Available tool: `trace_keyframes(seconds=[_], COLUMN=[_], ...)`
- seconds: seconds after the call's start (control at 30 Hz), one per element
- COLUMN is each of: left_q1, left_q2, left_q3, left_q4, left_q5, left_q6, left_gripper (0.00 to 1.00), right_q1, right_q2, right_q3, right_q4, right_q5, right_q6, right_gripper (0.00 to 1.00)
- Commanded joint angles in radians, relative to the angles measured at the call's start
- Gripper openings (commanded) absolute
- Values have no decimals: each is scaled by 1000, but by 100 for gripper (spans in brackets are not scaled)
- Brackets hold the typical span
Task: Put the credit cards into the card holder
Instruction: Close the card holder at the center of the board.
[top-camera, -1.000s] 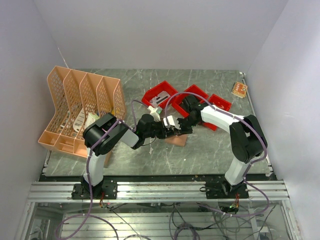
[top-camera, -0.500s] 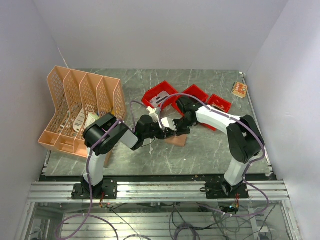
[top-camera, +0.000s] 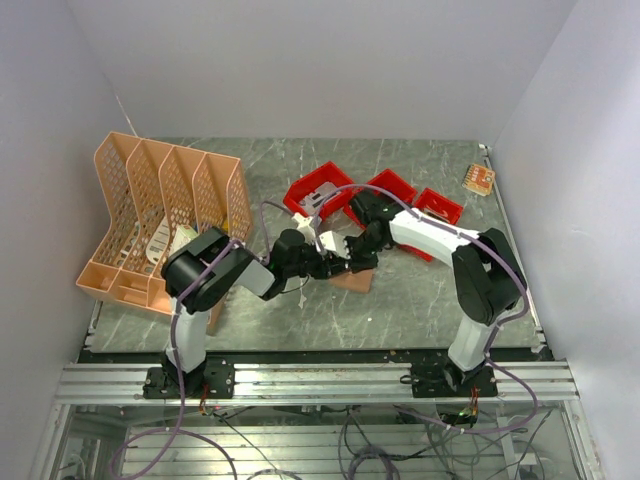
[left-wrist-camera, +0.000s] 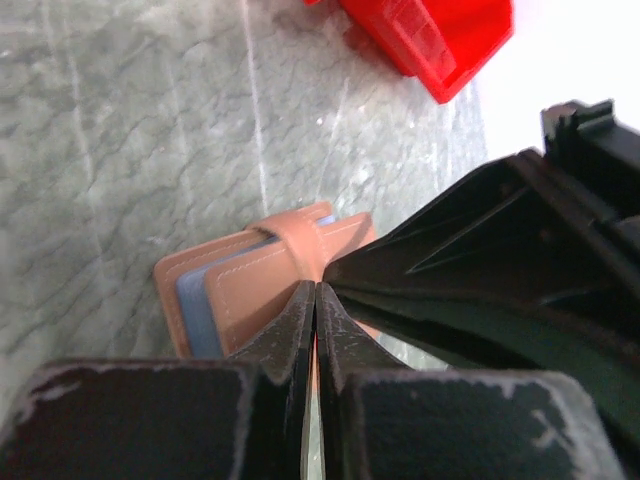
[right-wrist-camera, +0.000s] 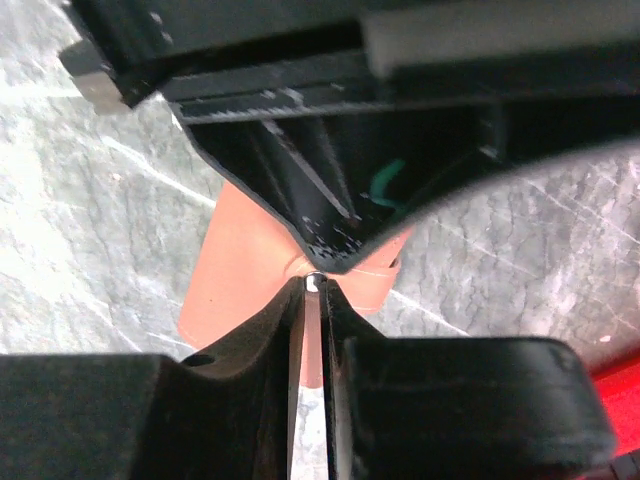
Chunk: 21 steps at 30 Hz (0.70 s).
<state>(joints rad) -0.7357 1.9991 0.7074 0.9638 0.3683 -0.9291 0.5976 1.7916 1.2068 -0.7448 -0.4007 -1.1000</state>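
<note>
Shows a tan, stitched card holder (left-wrist-camera: 262, 290) lying flat on the grey marbled worktop (left-wrist-camera: 120, 150), around its middle. Has a light blue card (left-wrist-camera: 192, 312) tucked between its flaps, only one edge strip showing.

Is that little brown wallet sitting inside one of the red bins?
No, the wallet lies flat on the grey table, apart from the red bin.

Tan card holder (left-wrist-camera: 252, 292); grey veined table (left-wrist-camera: 120, 130); red bins (left-wrist-camera: 440, 40)
</note>
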Motion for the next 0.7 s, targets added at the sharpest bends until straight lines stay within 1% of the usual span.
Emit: trace_keyframes(seconds=[0.0,0.07,0.1,0.2,0.23,0.3,0.37,0.4,0.43,0.47,0.5,0.53,0.57,0.67], left_q1=[8,11,10,10,11,11,12,14,20,25,33,39,45,56], left_q2=[-85,-178,-247,-403,-457,-570,-704,-736,-787,-843,-879,-913,-942,-993], left_q3=[-3,15,23,54,61,84,115,136,157,180,206,234,264,405], left_q4=[-313,-380,-427,-539,-578,-664,-744,-784,-818,-854,-888,-923,-956,-1092], left_q5=[-47,-93,-128,-199,-219,-267,-323,-348,-371,-393,-414,-433,-448,-457], left_q6=[104,142,174,254,283,338,403,418,435,445,443,443,444,462], left_gripper=[13,22,27,33,35,40,47,53,61,71,81,92,98,99], right_q1=[-71,-98,-113,-160,-180,-245,-308,-336,-361,-378,-395,-412,-430,-444], right_q2=[-20,-82,-119,-262,-307,-394,-451,-458,-465,-473,-483,-490,-498,-510], right_q3=[65,81,68,33,30,34,76,118,158,191,223,256,293,400], right_q4=[-46,-62,-47,4,19,71,112,116,141,185,220,229,232,209], right_q5=[-192,-200,-197,-160,-153,-156,-158,-151,-129,-78,-20,4,18,53], right_q6=[69,87,115,178,196,257,359,392,462,610,717,792,851,957], right_gripper=[15,19,24,34,40,54,70,73,79,93,98,99,100,100])
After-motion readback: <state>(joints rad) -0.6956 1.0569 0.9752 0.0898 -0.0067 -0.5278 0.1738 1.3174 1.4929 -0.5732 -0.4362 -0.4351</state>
